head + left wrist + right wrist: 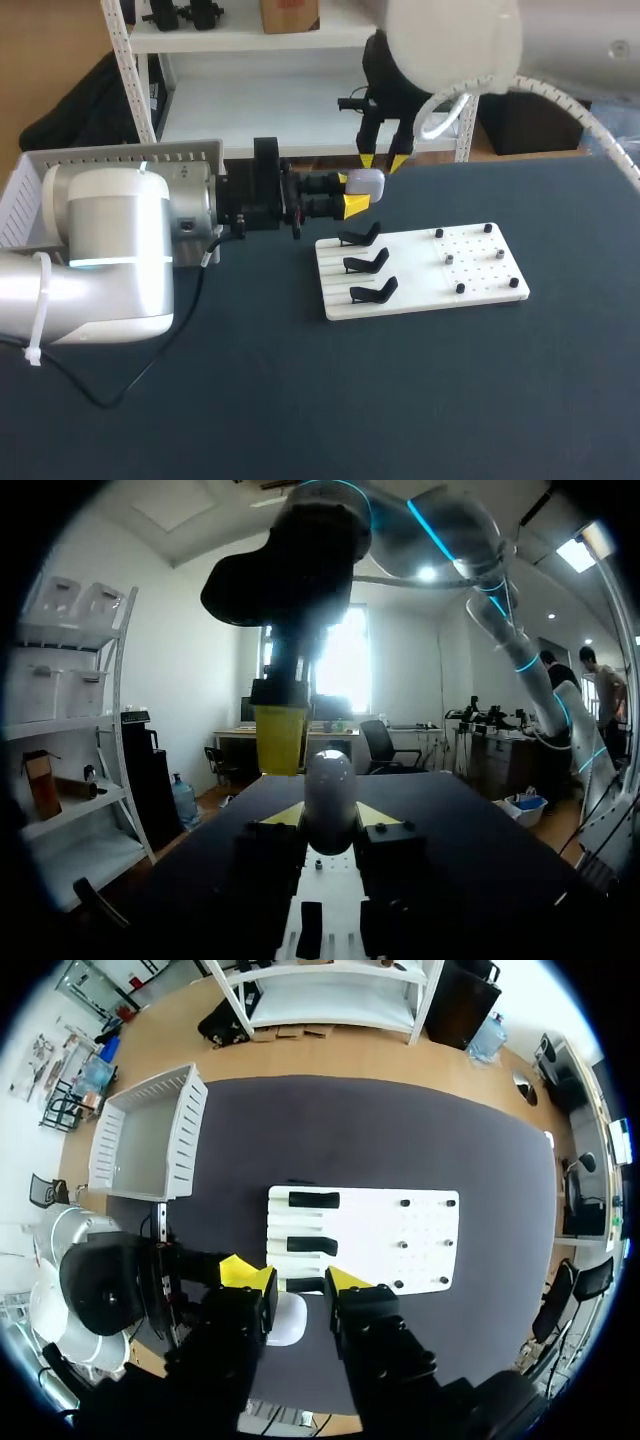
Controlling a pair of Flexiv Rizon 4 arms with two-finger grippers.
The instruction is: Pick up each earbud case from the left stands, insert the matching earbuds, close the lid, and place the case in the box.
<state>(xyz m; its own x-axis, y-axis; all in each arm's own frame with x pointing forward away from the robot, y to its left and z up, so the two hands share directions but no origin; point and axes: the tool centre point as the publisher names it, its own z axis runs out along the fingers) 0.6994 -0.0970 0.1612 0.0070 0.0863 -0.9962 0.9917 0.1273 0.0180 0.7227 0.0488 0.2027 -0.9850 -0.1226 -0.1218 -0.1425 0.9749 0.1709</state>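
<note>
left gripper (352,192) pinching white earbud case (366,183) over counter (300,400), upper centre of frame; right gripper (383,161) spread, just above it in frame.

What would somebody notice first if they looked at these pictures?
The white earbud case stands out most, pinched between the yellow tips of the left hand over the dark table, just past the far edge of the white board. The right hand hangs open right above it. On the board sit three black stands, all empty.
</note>
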